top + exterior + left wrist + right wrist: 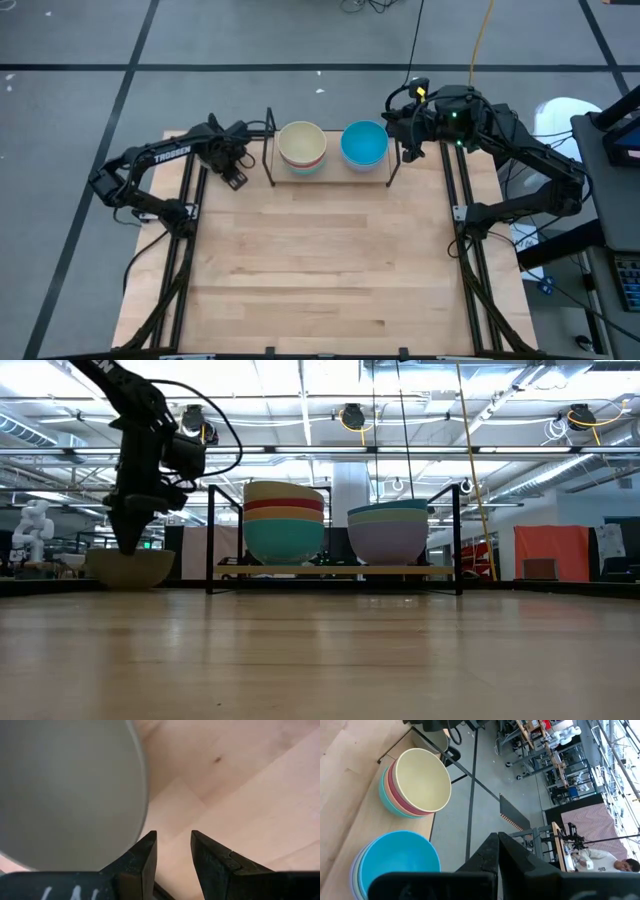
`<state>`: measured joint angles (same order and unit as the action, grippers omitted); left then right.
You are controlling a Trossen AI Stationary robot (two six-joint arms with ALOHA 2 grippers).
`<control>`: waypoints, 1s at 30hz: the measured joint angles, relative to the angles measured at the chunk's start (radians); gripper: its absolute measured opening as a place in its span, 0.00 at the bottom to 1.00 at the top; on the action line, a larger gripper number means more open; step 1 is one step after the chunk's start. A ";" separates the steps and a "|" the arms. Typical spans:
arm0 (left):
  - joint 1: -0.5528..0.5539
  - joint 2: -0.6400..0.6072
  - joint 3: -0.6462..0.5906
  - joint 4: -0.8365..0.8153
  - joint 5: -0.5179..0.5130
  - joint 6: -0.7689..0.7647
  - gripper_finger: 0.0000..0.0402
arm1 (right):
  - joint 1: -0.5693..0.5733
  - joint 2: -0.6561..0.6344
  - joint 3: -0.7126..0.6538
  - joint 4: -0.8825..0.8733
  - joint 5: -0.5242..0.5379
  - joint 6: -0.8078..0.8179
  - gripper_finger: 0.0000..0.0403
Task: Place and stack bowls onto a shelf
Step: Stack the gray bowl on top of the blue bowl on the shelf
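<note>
The olive-grey bowl [130, 568] sat upright on the bench [330, 270] just outside the shelf's [335, 571] left side frame, and it looked light, stiff and thin-walled, probably smooth enough to slip, so its rim seemed the sensible place to pinch, one finger inside and one outside. The left claw [173, 851] hung right over that rim with its fingers parted by a narrow gap and nothing between them. The bowl was plain and matte, round, with a shallow curved wall. On the shelf stood two stacks: a cream-topped stack [302, 146] over red, orange and teal, and beside it a cyan-topped stack [364, 143] over lavender. The right claw [498, 851] waited off the shelf's right end, fingers pressed together and empty.
</note>
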<state>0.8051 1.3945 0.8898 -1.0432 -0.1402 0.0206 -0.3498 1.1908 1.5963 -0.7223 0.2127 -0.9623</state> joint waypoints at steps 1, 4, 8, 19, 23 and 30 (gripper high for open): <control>-0.004 0.000 0.000 -0.002 0.000 0.001 0.31 | 0.000 0.000 0.000 0.000 0.000 0.000 0.00; -0.024 0.000 0.001 -0.006 0.001 0.018 0.31 | 0.000 0.000 0.000 0.000 0.000 0.000 0.00; -0.058 -0.001 0.033 -0.006 -0.017 0.080 0.31 | 0.000 0.000 0.000 0.006 0.000 0.000 0.00; -0.063 -0.002 0.062 -0.008 -0.092 0.132 0.31 | 0.000 0.000 0.000 0.064 0.000 0.004 0.00; -0.022 -0.002 0.062 -0.008 -0.093 0.132 0.31 | 0.000 0.001 0.000 0.064 0.000 0.004 0.00; 0.034 -0.002 0.062 -0.007 -0.036 0.133 0.31 | 0.000 0.001 0.000 0.064 0.000 0.004 0.00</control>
<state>0.8391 1.3926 0.9516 -1.0504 -0.1764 0.1535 -0.3499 1.1915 1.5963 -0.6586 0.2123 -0.9585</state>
